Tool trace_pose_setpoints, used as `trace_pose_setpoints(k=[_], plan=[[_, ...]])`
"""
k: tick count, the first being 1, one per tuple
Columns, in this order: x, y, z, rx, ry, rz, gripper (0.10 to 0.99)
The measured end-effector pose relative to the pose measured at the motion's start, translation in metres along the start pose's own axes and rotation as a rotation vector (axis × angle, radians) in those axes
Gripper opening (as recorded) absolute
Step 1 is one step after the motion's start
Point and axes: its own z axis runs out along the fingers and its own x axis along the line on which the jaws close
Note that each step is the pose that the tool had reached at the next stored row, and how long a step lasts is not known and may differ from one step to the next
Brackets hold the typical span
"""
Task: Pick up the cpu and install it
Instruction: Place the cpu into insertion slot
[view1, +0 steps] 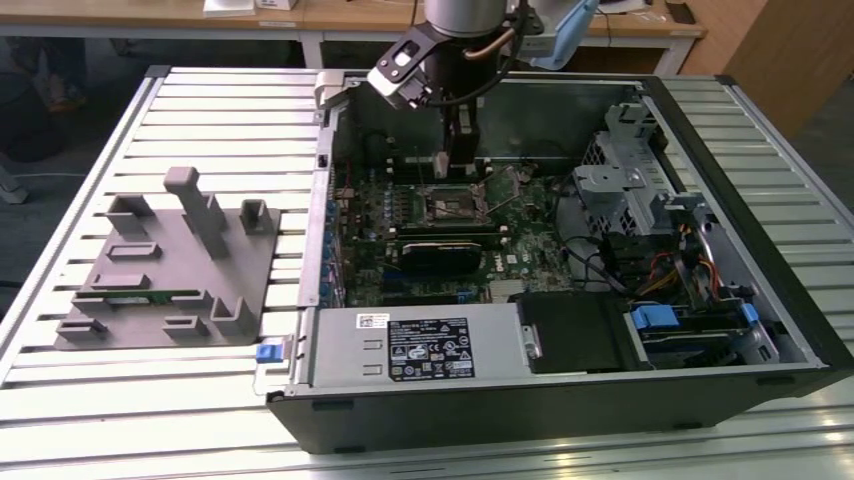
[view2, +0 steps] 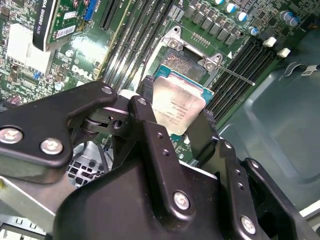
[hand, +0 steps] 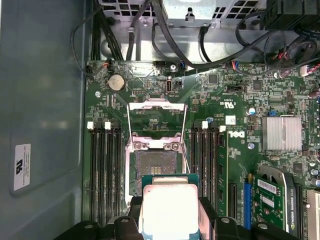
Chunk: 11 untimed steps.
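Observation:
The cpu (hand: 170, 212), a flat square chip with a pale silver top and green edge, sits between my gripper's (hand: 170, 220) black fingers (hand: 208, 215), which are shut on its sides. It hangs just above the open motherboard socket (hand: 154, 170), offset toward one edge of it. The socket's metal load plate (hand: 157, 116) is flipped up. The second wrist view shows the cpu (view2: 178, 104) tilted over the socket (view2: 186, 62), held by the gripper (view2: 176, 109). In the exterior view the gripper (view1: 458, 168) reaches down inside the computer case over the socket (view1: 449, 205).
The open computer case (view1: 747, 140) lies on a slatted table. Memory slots (hand: 102, 165) flank the socket. A graphics card (view1: 441, 252), power supply (view1: 416, 345), drive cage (view1: 627, 175) and cables (view1: 667, 270) crowd the case. A grey plastic tray (view1: 174, 270) stands at the exterior view's left.

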Motion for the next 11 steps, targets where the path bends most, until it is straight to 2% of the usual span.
trace_pose_setpoints(k=[11], plan=[[0.0000,-0.0001,0.0032,0.000,0.0001,0.000,0.525]])
